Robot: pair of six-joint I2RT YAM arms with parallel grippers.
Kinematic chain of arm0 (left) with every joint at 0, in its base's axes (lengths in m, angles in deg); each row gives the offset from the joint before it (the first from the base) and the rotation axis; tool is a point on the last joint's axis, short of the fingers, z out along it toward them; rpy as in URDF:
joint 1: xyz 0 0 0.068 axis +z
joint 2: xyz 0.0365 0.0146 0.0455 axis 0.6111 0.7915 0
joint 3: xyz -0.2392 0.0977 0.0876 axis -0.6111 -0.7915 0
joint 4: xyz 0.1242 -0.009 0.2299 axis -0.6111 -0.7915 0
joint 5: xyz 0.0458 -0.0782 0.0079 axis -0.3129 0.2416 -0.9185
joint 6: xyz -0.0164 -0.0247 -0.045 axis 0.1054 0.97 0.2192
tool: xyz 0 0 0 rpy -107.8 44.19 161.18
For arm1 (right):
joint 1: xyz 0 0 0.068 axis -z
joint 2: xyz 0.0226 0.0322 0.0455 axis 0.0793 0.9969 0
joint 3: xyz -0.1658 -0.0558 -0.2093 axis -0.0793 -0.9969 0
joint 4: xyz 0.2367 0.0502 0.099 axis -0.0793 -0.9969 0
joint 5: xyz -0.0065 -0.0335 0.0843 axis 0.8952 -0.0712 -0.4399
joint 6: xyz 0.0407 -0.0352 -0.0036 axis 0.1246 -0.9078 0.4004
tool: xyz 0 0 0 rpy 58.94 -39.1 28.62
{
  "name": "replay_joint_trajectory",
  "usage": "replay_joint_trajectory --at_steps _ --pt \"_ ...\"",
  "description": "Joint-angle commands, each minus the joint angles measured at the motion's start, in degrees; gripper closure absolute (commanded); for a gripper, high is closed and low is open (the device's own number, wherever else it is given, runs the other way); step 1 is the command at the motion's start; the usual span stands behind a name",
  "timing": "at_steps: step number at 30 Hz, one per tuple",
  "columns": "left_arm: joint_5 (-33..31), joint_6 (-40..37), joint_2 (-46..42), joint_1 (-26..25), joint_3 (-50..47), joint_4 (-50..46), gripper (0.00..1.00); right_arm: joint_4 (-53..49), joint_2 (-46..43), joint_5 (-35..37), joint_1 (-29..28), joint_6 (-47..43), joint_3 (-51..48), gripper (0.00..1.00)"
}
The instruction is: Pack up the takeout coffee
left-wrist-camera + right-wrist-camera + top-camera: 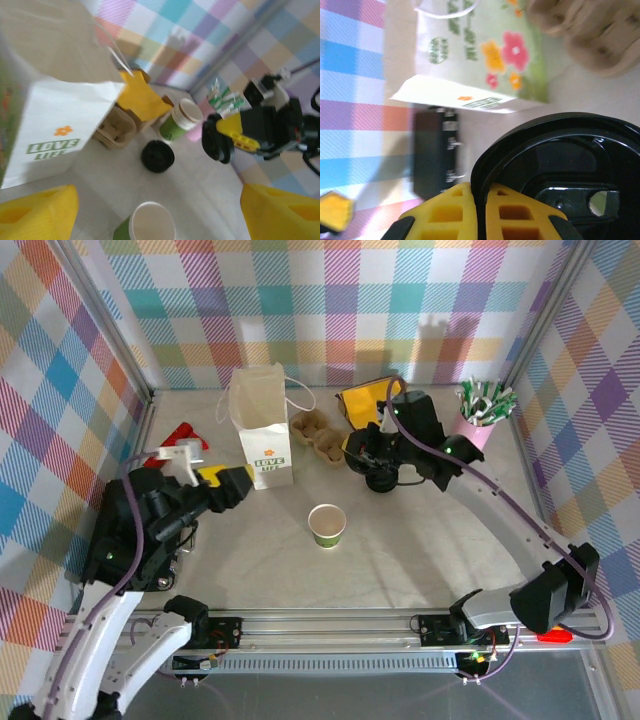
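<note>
Nearest you, the paper cup (327, 525) is standing open on the table (430, 550) just beyond your spread left fingers (35, 212), while farther back your right fingers (450, 215) are pinching the black lid (555, 160) by its rim, likely risking it slipping or seating crooked.

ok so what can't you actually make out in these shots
- paper bag: top view, its own walls hide the inside.
- paper cup: left wrist view, blurred, base cut off by the bottom edge.
- black lid in the right fingers: right wrist view, cut off by the right and bottom edges.
- red item: top view, partly hidden by the left gripper.
</note>
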Motion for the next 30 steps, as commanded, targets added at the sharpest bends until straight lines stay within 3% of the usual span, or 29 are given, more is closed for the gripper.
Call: replay_joint_trajectory --at_steps 1,5,8,16,24,30 --pt "-5.95 -6.93 3.68 -9.42 -0.75 4.44 0.15 12.37 -2.12 -8.21 -0.20 13.37 -6.10 1.00" --pt "-10.44 -12.38 10.57 -19.48 -2.53 11.25 0.12 19.12 -5.52 -6.51 -2.02 21.79 -13.14 1.00" --pt "-10.69 -13.21 14.96 -22.91 -5.01 18.54 0.11 21.41 -7.60 -3.68 -3.65 25.70 -16.92 1.00" --pt "-8.98 -12.60 23.61 -26.33 -8.75 30.34 0.11 19.20 -8.70 -1.55 -5.58 31.26 -19.27 1.00" --pt "-8.94 -11.70 28.07 -28.52 -9.97 35.89 0.11 19.08 -8.74 -0.65 -6.63 31.60 -19.63 1.00" --pt "-11.97 -10.40 29.16 -28.52 -10.26 37.25 0.26 19.62 -9.00 -0.58 -7.44 31.99 -20.12 1.00"
